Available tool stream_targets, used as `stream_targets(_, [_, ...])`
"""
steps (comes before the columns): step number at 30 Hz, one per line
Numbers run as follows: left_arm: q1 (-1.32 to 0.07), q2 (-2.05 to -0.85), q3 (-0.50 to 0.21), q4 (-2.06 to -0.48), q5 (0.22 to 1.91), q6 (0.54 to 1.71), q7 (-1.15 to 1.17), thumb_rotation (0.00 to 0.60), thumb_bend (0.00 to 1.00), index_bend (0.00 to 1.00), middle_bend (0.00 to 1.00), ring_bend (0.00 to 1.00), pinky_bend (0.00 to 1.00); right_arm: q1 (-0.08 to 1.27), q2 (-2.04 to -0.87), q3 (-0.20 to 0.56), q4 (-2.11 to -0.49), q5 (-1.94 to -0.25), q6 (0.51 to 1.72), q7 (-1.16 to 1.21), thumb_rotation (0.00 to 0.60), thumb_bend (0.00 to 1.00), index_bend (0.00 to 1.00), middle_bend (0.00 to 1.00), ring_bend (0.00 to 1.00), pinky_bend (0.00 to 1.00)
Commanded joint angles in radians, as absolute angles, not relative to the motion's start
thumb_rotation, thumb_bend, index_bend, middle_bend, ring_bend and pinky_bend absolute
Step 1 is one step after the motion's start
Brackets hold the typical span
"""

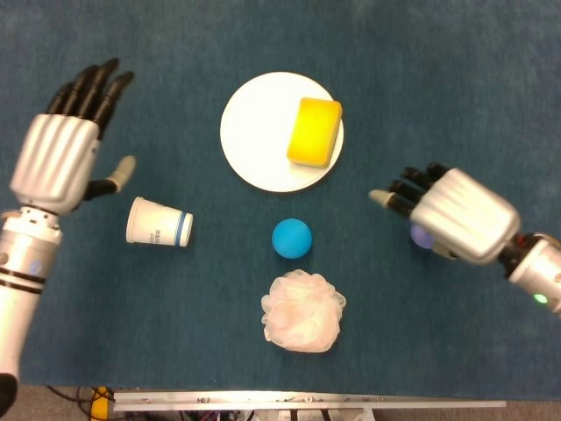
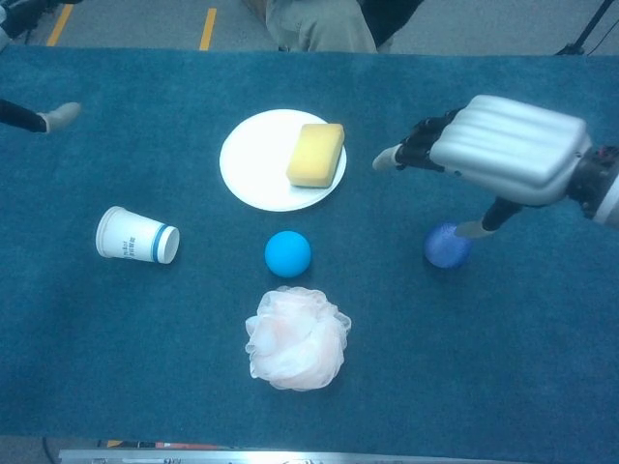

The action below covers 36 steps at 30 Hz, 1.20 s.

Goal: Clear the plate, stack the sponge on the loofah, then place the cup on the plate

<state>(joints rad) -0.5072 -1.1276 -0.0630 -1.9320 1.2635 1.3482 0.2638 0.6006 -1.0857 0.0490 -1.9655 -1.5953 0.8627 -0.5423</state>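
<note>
Right hand (image 1: 456, 215): fingers spread, holding nothing.
Left hand (image 1: 61, 149): fingers apart, bare.
Sponge (image 1: 316, 132): on the plate (image 1: 254, 132), beyond the right hand's fingertips.
Cup (image 1: 159, 223): on its side just below the left hand.
Loofah (image 1: 303, 310): between the hands, nearer the robot.

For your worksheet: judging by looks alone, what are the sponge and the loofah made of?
Sponge: likely soft foam, matte yellow, rounded edges. Loofah: apparently gathered plastic mesh, pale pink and translucent, with ruffled folds.

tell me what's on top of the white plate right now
A yellow rectangular sponge lies on the round white plate, toward its right edge. The plate surface under the sponge is covered, so anything beneath cannot be seen.
</note>
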Motion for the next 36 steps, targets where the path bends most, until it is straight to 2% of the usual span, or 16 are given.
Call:
stream_targets(1, [-0.485, -1.107, -0.057, -1.936, 1.276, 1.361, 0.271, 0.600, 0.32, 0.04, 0.01, 0.00, 0.13, 0.644, -1.134, 0.064, -1.971, -1.550, 0.807, -0.605, 0.600, 0.00, 0.19, 0.32, 0.23, 0.40])
stream_targets(8, [-0.440, -1.077, -0.055, -1.941, 1.301, 1.389, 0.263, 0.600, 0.32, 0.04, 0.01, 0.00, 0.13, 0.719, -1.244, 0.083, -1.941, -1.446, 0.732, -0.742, 0.600, 0.00, 0.19, 0.32, 0.23, 0.40])
stream_targets(14, [-0.411, -1.054, -0.057, -1.947, 1.312, 1.395, 0.236, 0.600, 0.32, 0.04, 0.01, 0.00, 0.13, 0.770, -1.344, 0.084, -1.906, -1.355, 0.721, -0.856, 0.600, 0.00, 0.19, 0.32, 0.23, 0.40])
stream_targets(28, [-0.364, -1.014, -0.059, -1.979, 1.365, 1.398, 0.199, 0.600, 0.32, 0.04, 0.00, 0.00, 0.13, 0.879, -1.561, 0.057, -1.782, -1.147, 0.776, -1.067, 0.600, 0.00, 0.19, 0.32, 0.23, 0.39])
stream_targets(36, [-0.345, -1.003, -0.066, -1.974, 1.372, 1.392, 0.166, 0.600, 0.32, 0.04, 0.00, 0.00, 0.13, 0.922, -1.642, 0.039, -1.721, -1.077, 0.812, -1.107, 0.600, 0.00, 0.19, 0.32, 0.21, 0.37])
